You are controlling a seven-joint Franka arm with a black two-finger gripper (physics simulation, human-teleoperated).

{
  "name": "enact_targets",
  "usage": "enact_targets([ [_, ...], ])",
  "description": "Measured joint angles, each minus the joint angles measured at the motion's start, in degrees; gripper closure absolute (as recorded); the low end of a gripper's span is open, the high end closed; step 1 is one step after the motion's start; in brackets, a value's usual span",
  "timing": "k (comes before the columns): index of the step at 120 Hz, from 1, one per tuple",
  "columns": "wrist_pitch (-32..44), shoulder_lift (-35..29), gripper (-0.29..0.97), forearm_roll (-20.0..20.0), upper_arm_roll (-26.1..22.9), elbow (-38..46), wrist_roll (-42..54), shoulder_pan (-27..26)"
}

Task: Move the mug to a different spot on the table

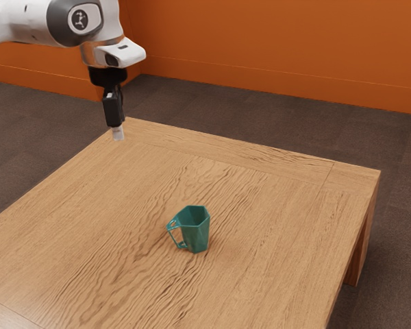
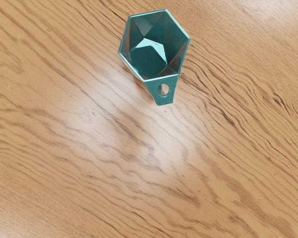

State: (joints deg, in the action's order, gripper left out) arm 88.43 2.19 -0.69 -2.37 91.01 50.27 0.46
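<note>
The mug point(image 1: 190, 228) stands upright mid-table point(image 1: 294, 205), untouched. The gripper point(image 1: 117, 134) hangs well apart above the far edge, at the exterior view's left, apparently before approach. Whether its jaws are released or clenched cannot be told.

We see a wooden table point(image 1: 281, 199) with bold wavy grain and a bordering strip along its far edge. Directly on it, near the middle, stands one teal six-sided mug point(image 1: 190, 228), upright, mouth open upward, its pierced handle toward the exterior view's left.
</note>
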Motion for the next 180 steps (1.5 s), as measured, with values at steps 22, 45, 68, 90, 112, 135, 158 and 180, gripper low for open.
enact_targets([
  [22,-0.3,0.1,0.00,0.0,0.1,-0.1,0.4,0.0],
  [45,0.8,-2.7,0.00,-1.1,-0.7,5.1,0.6,1.4],
  [68,9.3,-6.7,0.00,-2.8,-1.3,16.6,0.6,0.2],
  [90,20.4,-6.9,0.00,-4.6,-1.4,25.5,0.5,-0.9],
  [112,30.9,-5.3,0.00,-9.1,-1.4,32.7,0.3,-0.7],
  [135,35.6,-1.0,0.00,-10.3,-1.4,33.8,0.2,-1.7],
  [158,38.0,3.7,0.00,-12.0,-1.4,32.6,0.1,-1.6],
  [180,41.4,6.7,0.00,-13.0,-1.4,31.8,0.3,-2.5],
])
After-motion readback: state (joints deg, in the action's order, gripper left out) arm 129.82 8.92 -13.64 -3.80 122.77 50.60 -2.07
